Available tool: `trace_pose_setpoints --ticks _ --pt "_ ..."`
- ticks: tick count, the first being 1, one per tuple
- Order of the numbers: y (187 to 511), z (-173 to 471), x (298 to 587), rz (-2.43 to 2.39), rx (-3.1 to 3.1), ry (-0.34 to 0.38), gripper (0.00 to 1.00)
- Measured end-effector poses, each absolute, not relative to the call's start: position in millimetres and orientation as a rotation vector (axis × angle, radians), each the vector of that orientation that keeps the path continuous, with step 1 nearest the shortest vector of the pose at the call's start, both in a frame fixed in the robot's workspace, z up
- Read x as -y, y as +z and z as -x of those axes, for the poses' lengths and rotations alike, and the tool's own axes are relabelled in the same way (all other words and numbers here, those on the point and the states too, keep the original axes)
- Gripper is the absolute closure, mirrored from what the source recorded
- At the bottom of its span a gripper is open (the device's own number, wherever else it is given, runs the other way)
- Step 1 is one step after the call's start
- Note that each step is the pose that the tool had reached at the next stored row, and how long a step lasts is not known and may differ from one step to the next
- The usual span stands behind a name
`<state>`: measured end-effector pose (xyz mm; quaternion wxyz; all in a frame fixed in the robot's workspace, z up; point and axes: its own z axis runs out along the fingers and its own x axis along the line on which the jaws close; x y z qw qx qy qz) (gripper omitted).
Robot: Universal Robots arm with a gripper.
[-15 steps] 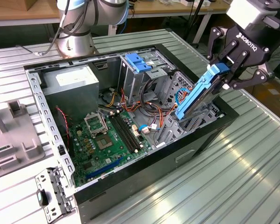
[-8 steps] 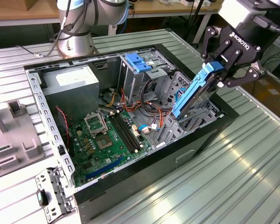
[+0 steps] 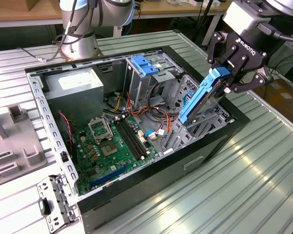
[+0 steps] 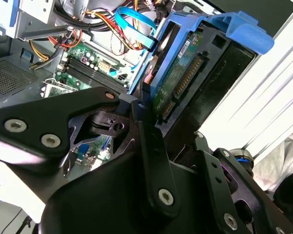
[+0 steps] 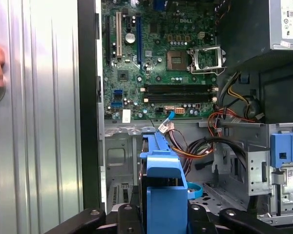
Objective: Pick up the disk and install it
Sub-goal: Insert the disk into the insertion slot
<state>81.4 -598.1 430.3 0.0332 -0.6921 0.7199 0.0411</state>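
We judge the main danger to be a jam. The disk [image 3: 201, 100] hangs at a steep slant in the right half of the exterior view, with its lower end pointing into the metal cage [image 3: 198, 127] at the right end of the computer case [image 3: 195, 163]. At that angle its blue rails [image 5: 162, 170] could catch on the cage edge instead of sliding in. We cannot tell whether the lower end already touches the cage. The loose cables [image 3: 154, 114] just beside the cage could also be pinched under the disk. Because it is held at one end only, the disk could pivot if it meets resistance.

The gripper [image 3: 228, 78] sits at the upper right of the exterior view, its fingers clamped on the disk's upper end. The wrist leans in over the case wall, aimed down toward the lower left.
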Motion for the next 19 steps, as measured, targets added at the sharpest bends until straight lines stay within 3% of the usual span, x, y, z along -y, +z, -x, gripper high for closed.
trace_pose_setpoints --ticks 19 --pt "414 -83 599 2.141 -2.226 0.103 0.64"
